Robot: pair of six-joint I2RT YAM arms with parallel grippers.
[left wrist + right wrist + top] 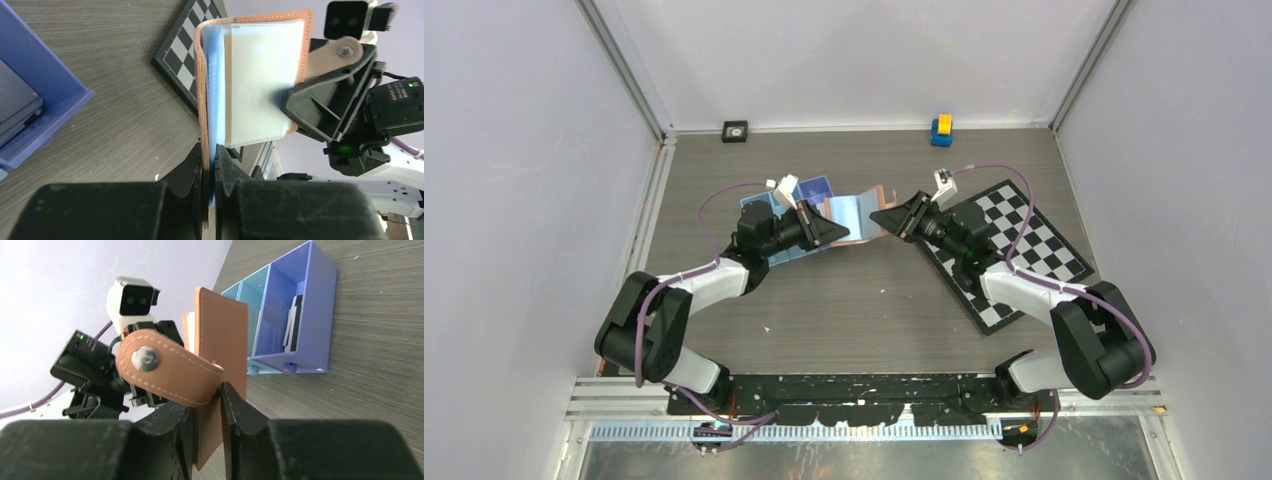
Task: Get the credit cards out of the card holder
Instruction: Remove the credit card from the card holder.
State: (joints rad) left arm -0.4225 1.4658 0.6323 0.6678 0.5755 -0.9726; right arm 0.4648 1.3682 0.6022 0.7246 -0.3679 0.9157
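- While the holder (856, 208) hangs open in the air over the back half of the bench (854, 310), each arm has one cover. That looks to be the point: pulled apart like this, the inside pockets are laid bare.
- The left gripper (210, 154) is pressed together on the lower edge of one cover, with the leather and a blue leaf (214, 90) caught between its fingers (a thin pinch right at the rim, so the pockets stay uncovered).
- The right gripper (207, 406) has the other cover between its fingers, just under the strap with the stud (145, 358). The fingers sit close on the leather, though I cannot tell how hard they bear.
- Of the cards (260, 80), a pale one shows behind the clear sleeve, still tucked in.
- The tray (320, 315) sits toward the back left of the bench, just beyond the left arm. A dark card (294, 322) stands on edge in one compartment (already out of the holder, I would guess).
- The checkerboard (1024, 250) lies toward the right edge, under the right arm, and takes no part.
- With both grippers busy holding, neither is free to draw a card. My guess is that one must let go and come in at the sleeve's open edge while the other steadies the holder.
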